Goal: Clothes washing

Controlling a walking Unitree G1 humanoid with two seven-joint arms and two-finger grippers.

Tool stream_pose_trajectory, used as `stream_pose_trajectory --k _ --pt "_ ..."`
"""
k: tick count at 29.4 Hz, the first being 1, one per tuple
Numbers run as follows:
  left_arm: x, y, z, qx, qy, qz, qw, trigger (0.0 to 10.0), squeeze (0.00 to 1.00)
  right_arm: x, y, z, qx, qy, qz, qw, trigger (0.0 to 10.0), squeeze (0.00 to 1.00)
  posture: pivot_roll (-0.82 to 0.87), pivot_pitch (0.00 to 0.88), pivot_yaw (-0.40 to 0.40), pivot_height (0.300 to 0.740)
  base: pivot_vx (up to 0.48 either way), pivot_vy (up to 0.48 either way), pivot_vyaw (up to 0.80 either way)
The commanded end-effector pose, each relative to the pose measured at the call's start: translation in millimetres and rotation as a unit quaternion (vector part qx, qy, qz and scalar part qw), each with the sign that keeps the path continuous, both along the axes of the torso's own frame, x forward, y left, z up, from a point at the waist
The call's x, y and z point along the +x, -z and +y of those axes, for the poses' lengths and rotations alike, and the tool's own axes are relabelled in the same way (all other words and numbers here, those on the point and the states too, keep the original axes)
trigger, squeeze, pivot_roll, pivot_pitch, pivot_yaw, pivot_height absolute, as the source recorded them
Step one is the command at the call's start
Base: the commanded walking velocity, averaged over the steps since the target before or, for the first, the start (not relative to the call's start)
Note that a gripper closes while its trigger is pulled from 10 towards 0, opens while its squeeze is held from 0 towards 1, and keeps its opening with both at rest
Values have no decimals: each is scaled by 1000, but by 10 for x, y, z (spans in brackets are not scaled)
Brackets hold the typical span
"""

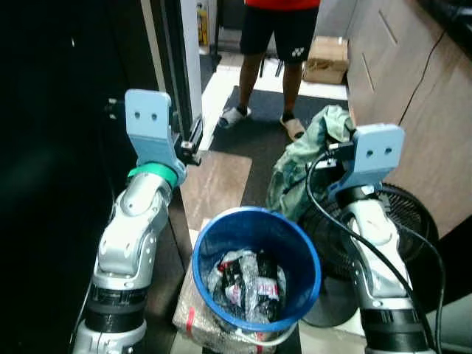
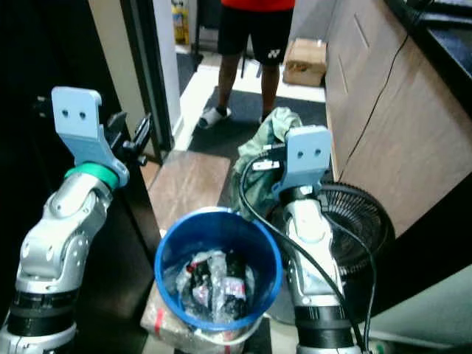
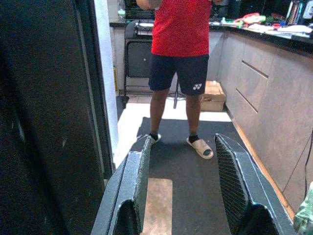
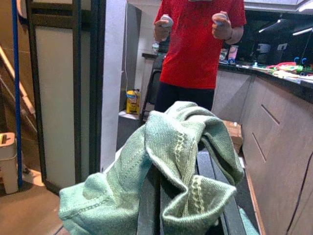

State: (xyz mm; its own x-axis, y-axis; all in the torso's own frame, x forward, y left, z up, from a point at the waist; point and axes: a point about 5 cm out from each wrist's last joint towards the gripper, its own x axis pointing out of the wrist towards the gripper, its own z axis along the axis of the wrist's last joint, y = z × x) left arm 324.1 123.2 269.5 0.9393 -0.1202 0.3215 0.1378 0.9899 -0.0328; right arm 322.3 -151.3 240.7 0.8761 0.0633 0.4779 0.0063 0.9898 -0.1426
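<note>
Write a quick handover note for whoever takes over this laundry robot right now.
Right gripper: shut on the green garment, held up in front of the robot.
Left gripper: open, holding nothing, raised beside the dark door.
Blue bucket stands on the floor below, holding dark items in clear plastic.
A person stands ahead.
Done: garment picked up. Left: getting it washed.

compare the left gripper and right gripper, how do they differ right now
The left gripper is open with nothing between its fingers; the right gripper is shut on a green cloth draped over it. The left is by the dark doorframe, the right by the wooden cabinet. Both are raised above the blue bucket.
</note>
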Motion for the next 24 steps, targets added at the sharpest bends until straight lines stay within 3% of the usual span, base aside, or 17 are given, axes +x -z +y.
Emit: stream_pose_trajectory --k 1,6,11,19,22,24 --pt "4 55 15 -2 -6 8 1000 10000 0 1 67 -15 1 6 12 1000 10000 0 72 58 8 731 0 0 0" --pt "12 75 2 -3 -5 12 1000 10000 0 9 99 -19 -6 12 18 1000 10000 0 72 58 8 740 0 0 0" --pt "33 132 -26 -5 -5 27 1000 10000 0 71 274 -72 -42 55 60 996 10000 0 73 62 8 740 0 0 0" --pt "25 430 58 20 -17 69 997 10000 0 27 561 -27 -53 50 95 993 10000 0 73 62 8 740 0 0 0" --pt "-58 711 201 49 -40 104 993 10000 0 -95 799 59 -42 30 120 991 10000 0 76 64 5 740 0 0 0" --pt "-58 711 201 49 -40 104 993 10000 0 -95 799 59 -42 30 120 991 10000 0 76 64 5 740 0 0 0"
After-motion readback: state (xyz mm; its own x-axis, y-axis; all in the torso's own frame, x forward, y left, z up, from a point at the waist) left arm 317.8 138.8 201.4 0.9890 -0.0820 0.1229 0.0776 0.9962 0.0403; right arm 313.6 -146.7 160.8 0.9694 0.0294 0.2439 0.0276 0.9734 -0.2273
